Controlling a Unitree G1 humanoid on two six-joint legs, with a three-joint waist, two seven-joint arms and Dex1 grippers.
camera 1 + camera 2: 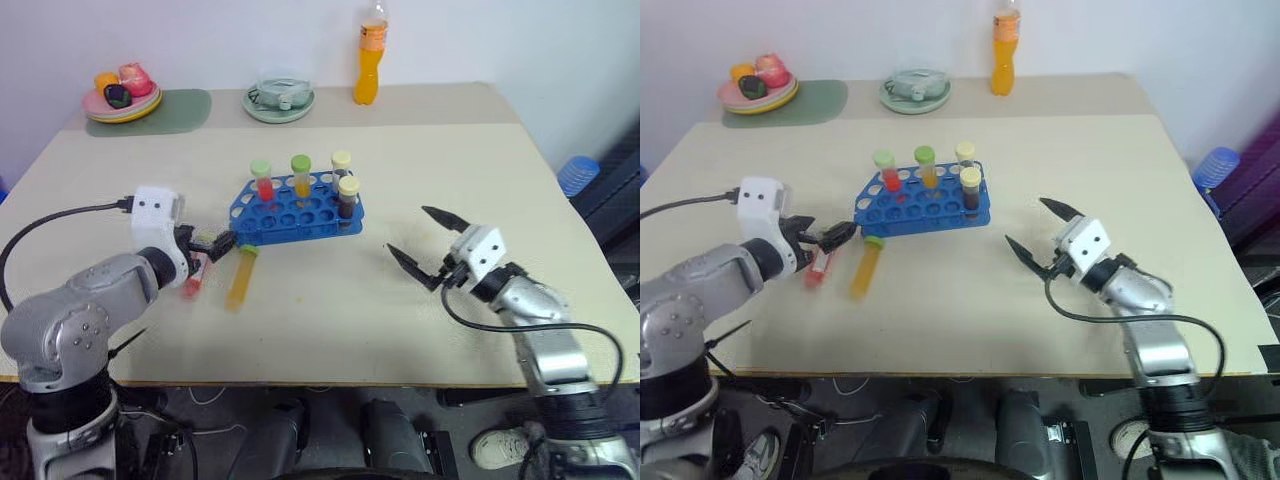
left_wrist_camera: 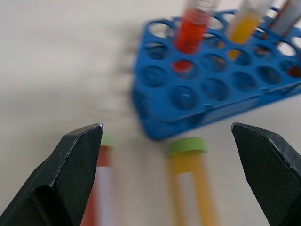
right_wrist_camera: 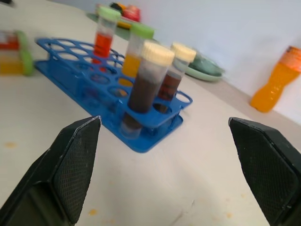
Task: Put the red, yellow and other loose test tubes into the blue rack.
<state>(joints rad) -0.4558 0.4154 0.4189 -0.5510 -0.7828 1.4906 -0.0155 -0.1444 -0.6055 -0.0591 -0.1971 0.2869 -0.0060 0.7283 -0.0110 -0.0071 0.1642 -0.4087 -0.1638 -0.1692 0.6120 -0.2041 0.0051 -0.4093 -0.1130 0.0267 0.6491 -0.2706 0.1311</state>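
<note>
Rack point(image 1: 297, 207), blue plastic, round wells, sitting mid-table and holding four upright capped tubes point(image 1: 303, 178). Red tube point(image 1: 194, 276) and yellow tube point(image 1: 241, 277) are lying loose just beside its near-left corner. Left gripper point(image 1: 213, 243) is hovering spread wide over them, grasping nothing; right gripper point(image 1: 428, 248) is gaping empty, well apart.

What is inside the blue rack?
Four capped tubes stand in the rack: a red one, a yellow one and two dark ones. The other holes look empty. The tubes' bottoms are visible through the rack.
</note>
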